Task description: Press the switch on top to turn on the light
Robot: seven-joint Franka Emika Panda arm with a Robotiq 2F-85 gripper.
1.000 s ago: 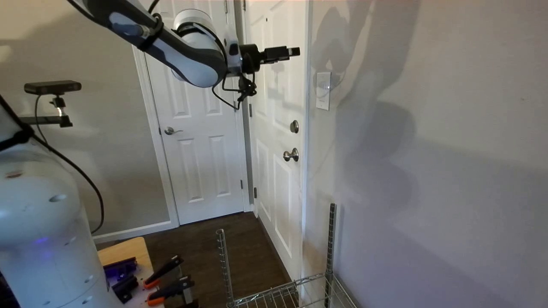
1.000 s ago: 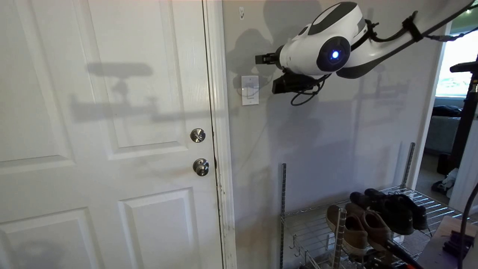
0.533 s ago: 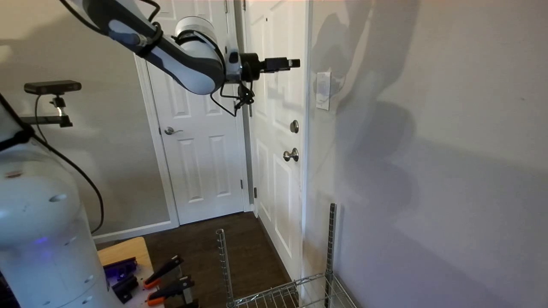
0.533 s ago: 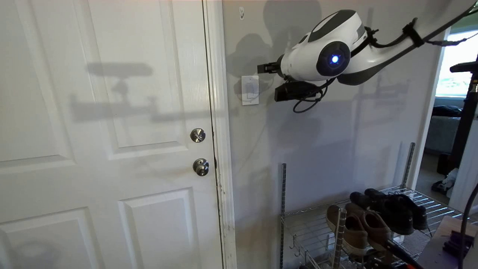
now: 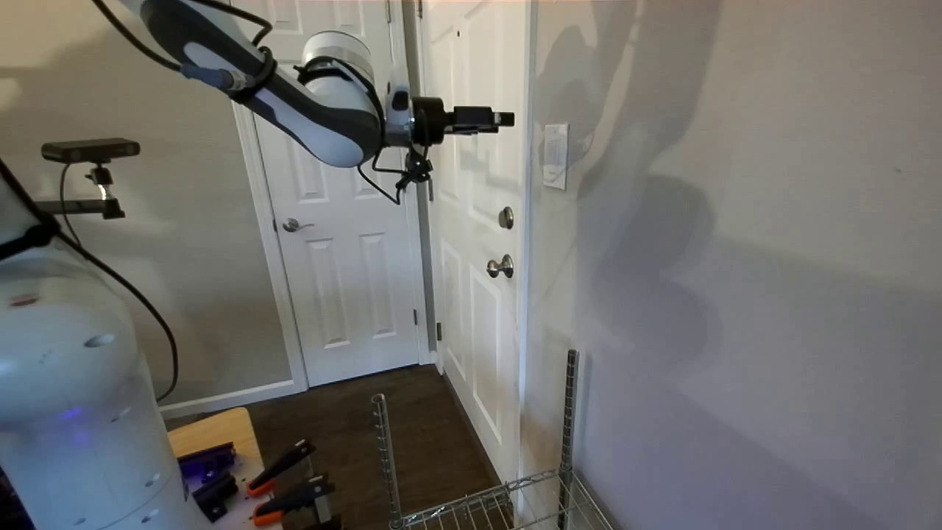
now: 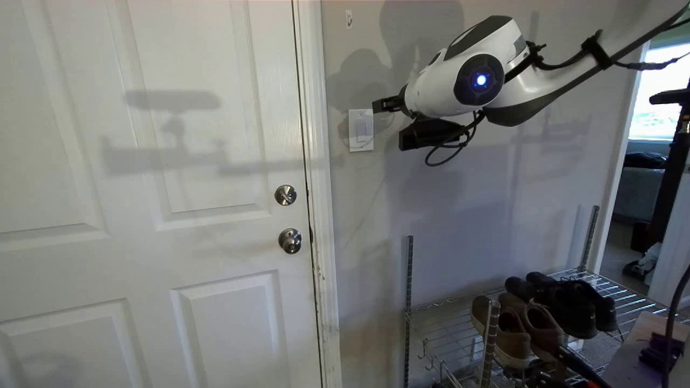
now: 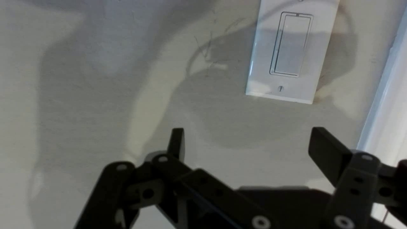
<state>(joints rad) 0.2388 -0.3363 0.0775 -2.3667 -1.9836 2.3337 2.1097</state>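
The switch is a white upright plate with a rocker on the grey wall. It shows in both exterior views [image 5: 556, 156] [image 6: 361, 130] and at the upper right of the wrist view [image 7: 291, 47], its top edge cut off there. My gripper [image 7: 249, 143] is open and empty, its fingers spread wide in front of bare wall. In the wrist view the switch lies above the right part of the gap between the fingers. In an exterior view the gripper tip [image 5: 505, 119] is apart from the wall; in an exterior view it [image 6: 380, 105] overlaps the plate's upper right corner.
A white door [image 6: 215, 188] with a round knob [image 6: 290, 241] and a deadbolt [image 6: 285, 195] is beside the switch. Its white frame [image 7: 386, 95] shows in the wrist view. A wire rack [image 6: 408, 302] with tan shoes [image 6: 512, 339] and black shoes [image 6: 577, 307] stands below the arm.
The arm and gripper have moved down toward the height of the switch, slowing in the last half second. The gripper remains apart from the wall. The switch has not visibly changed.
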